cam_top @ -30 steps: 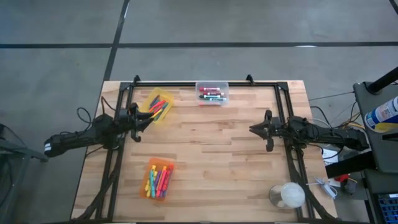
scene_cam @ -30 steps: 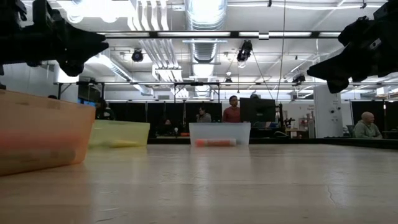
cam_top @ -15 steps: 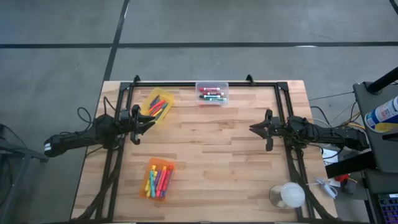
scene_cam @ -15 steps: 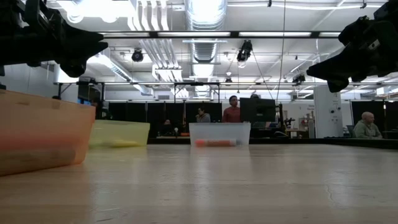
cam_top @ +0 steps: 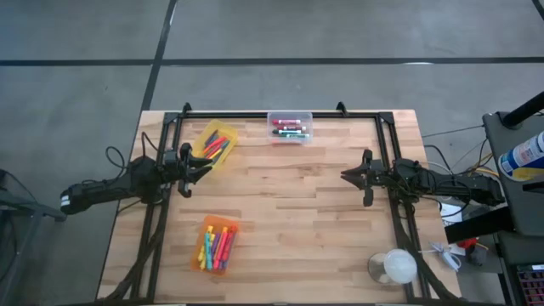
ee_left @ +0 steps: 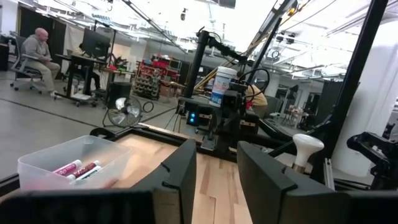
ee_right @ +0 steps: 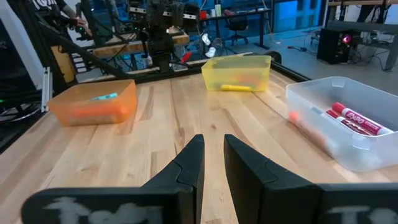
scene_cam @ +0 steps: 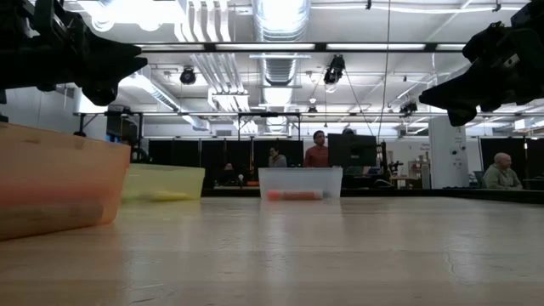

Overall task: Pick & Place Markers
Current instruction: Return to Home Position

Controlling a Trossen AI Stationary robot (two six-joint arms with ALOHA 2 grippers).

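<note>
The markers lie in three small bins. A yellow bin at the far left holds several, a clear bin at the far middle holds a few red and green ones, and an orange bin near the front holds several. My left gripper hovers level at the table's left side beside the yellow bin, open and empty. My right gripper hovers level at the right side, pointing toward the table's middle, with only a narrow gap between its fingers and nothing in it.
A black frame runs along the far edge and down both sides of the wooden table. A clear cup with a white ball stands at the near right corner. People sit and stand in the room beyond.
</note>
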